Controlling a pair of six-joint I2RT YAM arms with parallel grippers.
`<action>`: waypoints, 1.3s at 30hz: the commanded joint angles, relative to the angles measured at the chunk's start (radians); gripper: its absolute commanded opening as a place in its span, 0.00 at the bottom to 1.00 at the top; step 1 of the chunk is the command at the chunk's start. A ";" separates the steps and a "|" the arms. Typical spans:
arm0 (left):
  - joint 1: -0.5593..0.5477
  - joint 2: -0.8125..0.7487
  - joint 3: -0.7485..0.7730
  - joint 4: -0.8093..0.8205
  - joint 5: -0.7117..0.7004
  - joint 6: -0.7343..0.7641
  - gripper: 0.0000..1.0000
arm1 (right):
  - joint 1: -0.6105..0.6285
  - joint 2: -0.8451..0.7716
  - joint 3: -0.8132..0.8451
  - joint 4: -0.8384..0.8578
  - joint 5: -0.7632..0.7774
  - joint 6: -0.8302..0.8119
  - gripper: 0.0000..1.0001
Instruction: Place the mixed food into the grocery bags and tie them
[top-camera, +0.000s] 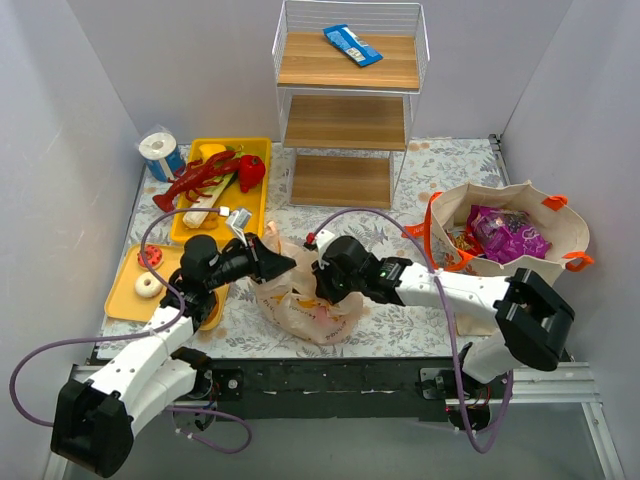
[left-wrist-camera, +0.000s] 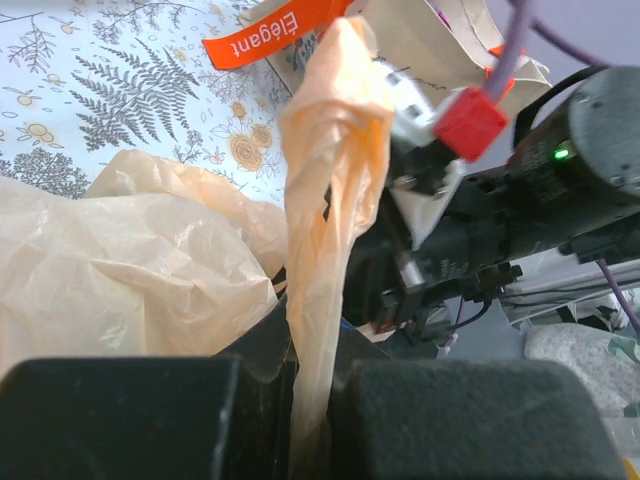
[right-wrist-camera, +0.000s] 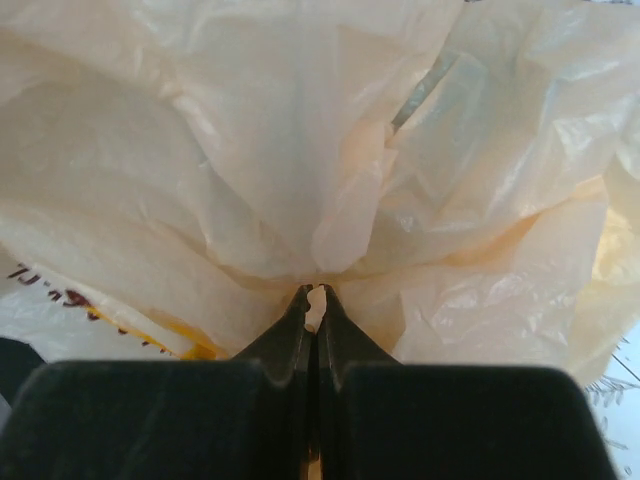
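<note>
Lying crumpled mid-table from above, between left gripper (top-camera: 288, 263) and right gripper (top-camera: 321, 286): peach plastic bag (top-camera: 300, 315), beige tote (top-camera: 572, 232) holding purple packet (top-camera: 505, 238) at right. Clamping a twisted bag strand in closed jaws, left wrist view. Pinching bunched bag film, jaws shut, right wrist view.

- From my console the plastic carrier (top-camera: 300, 308) reads as thin, translucent peach film, creased and softly shiny.
- The tote (top-camera: 566, 226) looks like stiffer, matt beige cloth.
- The purple packet (top-camera: 505, 236) inside it is crinkly and glossy.
- The shelf (top-camera: 345, 122) has smooth wooden boards in white wire.
</note>
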 joint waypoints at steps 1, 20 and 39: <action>-0.009 0.036 0.036 0.070 0.068 0.002 0.00 | 0.003 -0.176 0.055 -0.089 0.061 -0.025 0.01; -0.218 0.403 0.472 -0.613 0.393 0.501 0.00 | -0.010 -0.386 0.210 -0.131 -0.235 -0.342 0.01; -0.244 0.328 0.377 -0.430 0.393 0.449 0.36 | -0.092 -0.337 0.067 0.214 -0.412 -0.134 0.01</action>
